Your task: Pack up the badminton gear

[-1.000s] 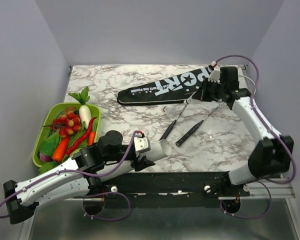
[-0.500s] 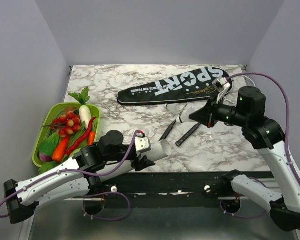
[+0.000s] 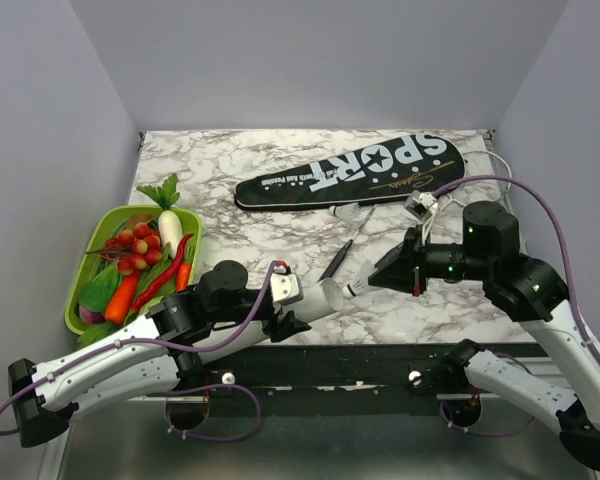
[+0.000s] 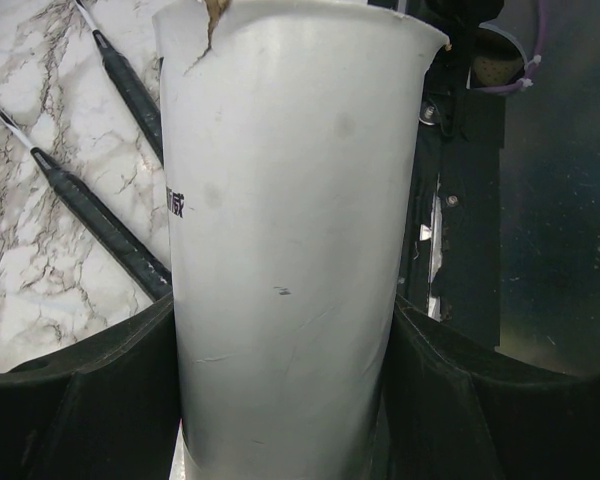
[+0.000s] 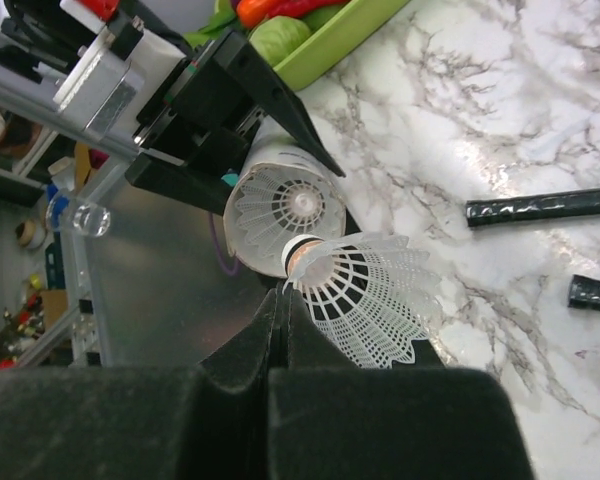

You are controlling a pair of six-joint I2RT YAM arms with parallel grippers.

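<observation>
My left gripper [image 3: 298, 303] is shut on a white tube [image 3: 325, 294], held level near the table's front edge; the tube fills the left wrist view [image 4: 290, 220]. My right gripper [image 3: 385, 273] is shut on the skirt edge of a white plastic shuttlecock [image 5: 365, 290] and holds it right at the tube's open mouth [image 5: 285, 205], where another shuttlecock sits inside. Two black racket handles [image 4: 100, 220] lie on the marble; one shows from above [image 3: 336, 261], the other is mostly hidden under my right gripper. The black "SPORT" bag [image 3: 360, 172] lies at the back.
A green tray [image 3: 72, 290] of toy vegetables stands at the left edge. A black rail [image 3: 380, 360] runs along the table's front edge. Grey walls close in the back and both sides.
My right arm has swung from the bag's wide end towards the front left, bringing the shuttlecock to the tube's mouth. The left arm and tube have not moved.
</observation>
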